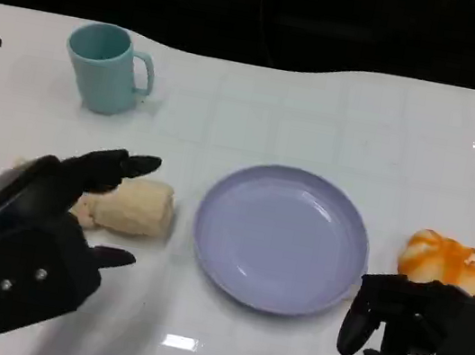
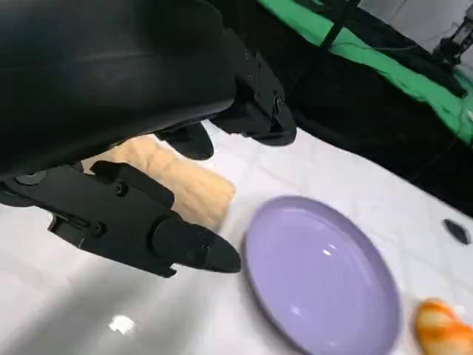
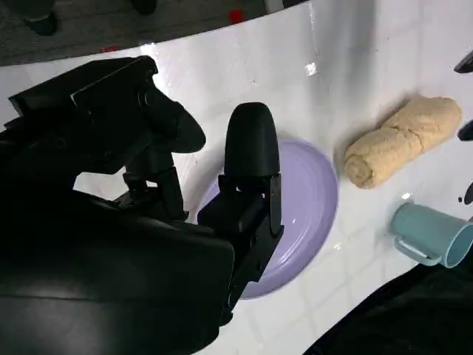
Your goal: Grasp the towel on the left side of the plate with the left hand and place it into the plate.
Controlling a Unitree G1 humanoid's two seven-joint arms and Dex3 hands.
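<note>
A rolled beige towel [image 1: 128, 206] lies on the white table just left of the lavender plate [image 1: 280, 237]. My left hand [image 1: 22, 237] hovers over the towel's left end with its fingers spread and nothing in them. The left wrist view has the towel [image 2: 177, 181] between the hand's fingers [image 2: 185, 248] and the plate [image 2: 321, 277] beyond. My right hand [image 1: 419, 345] hovers near the plate's right rim, fingers curled loosely, holding nothing. In the right wrist view the towel [image 3: 403, 140] lies past the plate [image 3: 310, 200].
A light blue mug [image 1: 105, 67] stands at the back left. An orange and white object [image 1: 451, 262] lies right of the plate, beside my right hand. The table's far edge meets a dark background.
</note>
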